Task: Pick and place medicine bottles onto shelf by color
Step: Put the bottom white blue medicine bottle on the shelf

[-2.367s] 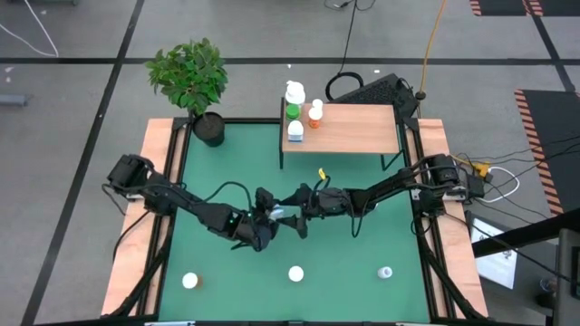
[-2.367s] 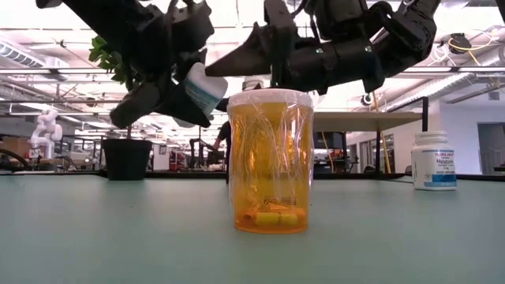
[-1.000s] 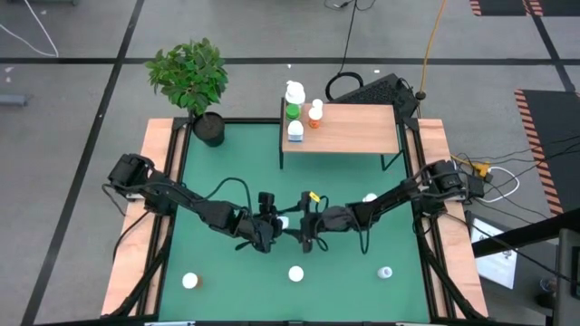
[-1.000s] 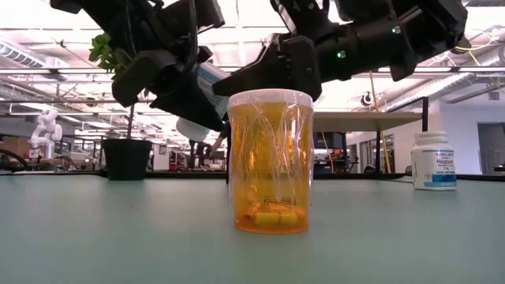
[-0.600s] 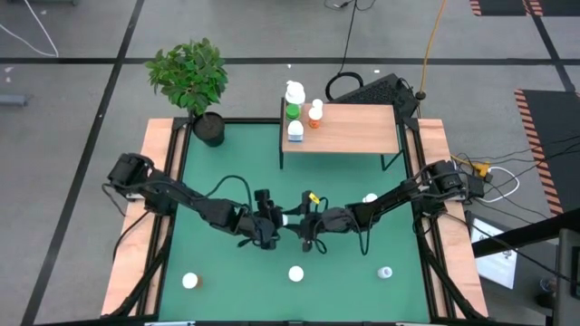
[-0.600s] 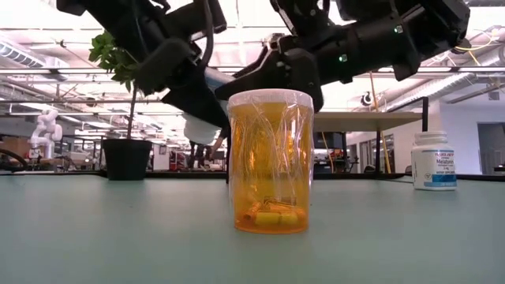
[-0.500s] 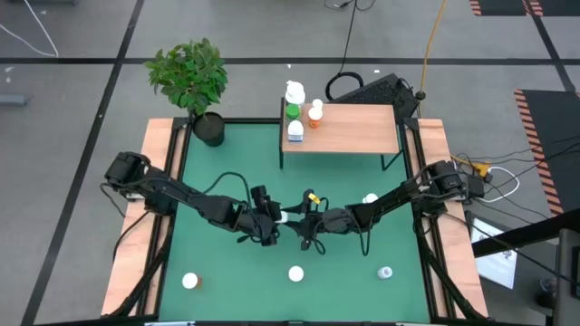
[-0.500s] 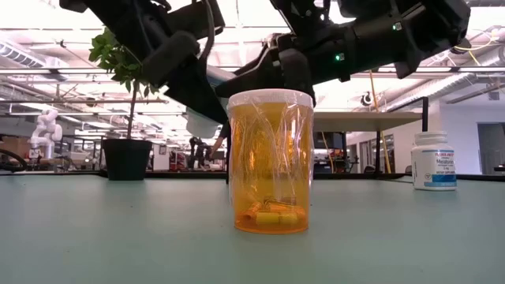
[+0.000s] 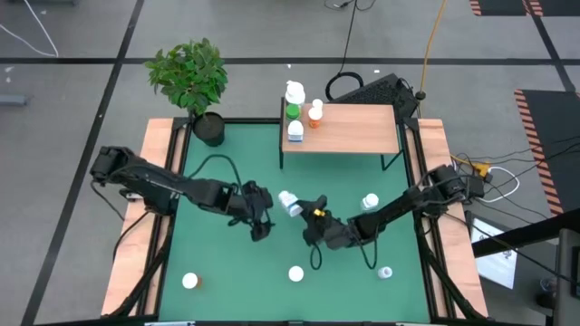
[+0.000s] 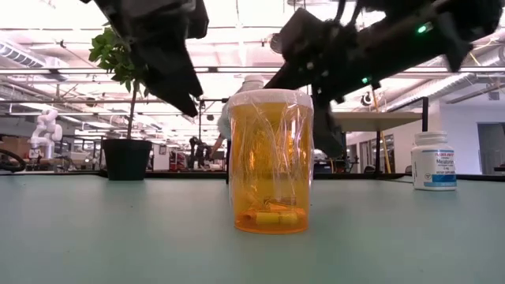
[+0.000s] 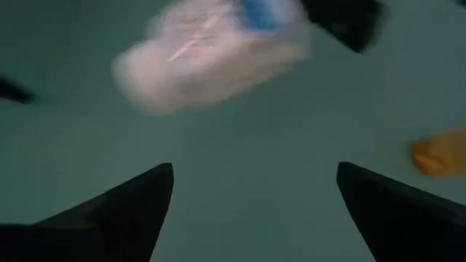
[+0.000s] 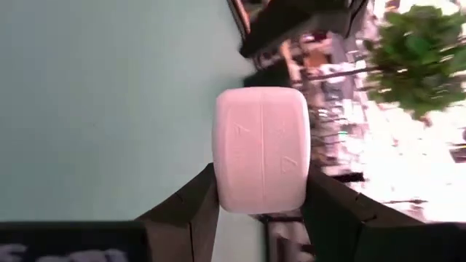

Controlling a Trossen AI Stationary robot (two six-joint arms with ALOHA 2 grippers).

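The main hazard, in my judgement, is loss of the white bottle [image 9: 289,202] on its way to the shelf [image 9: 353,128]: the right gripper [image 12: 260,191] pinches it at one end only, near the base, so most of the body hangs out past the fingers and could pivot or slide free under a quick swing. A second hazard is contact with the five bottles [image 9: 302,114] already grouped at the shelf's left end; a low or wide approach could topple them. The left gripper [image 9: 260,224] lies left of the carried bottle and well short of the shelf, and an arm-to-arm brush is possible if both move at once. State of effectors: right gripper closed onto the white bottle, fingers bearing on opposite sides of the base, bottle lifted off the mat in front of the shelf's left part. Left gripper spread wide and empty, touching nothing. An orange vial [image 10: 270,161] and other bottles remain on the mat, farther from the shelf.
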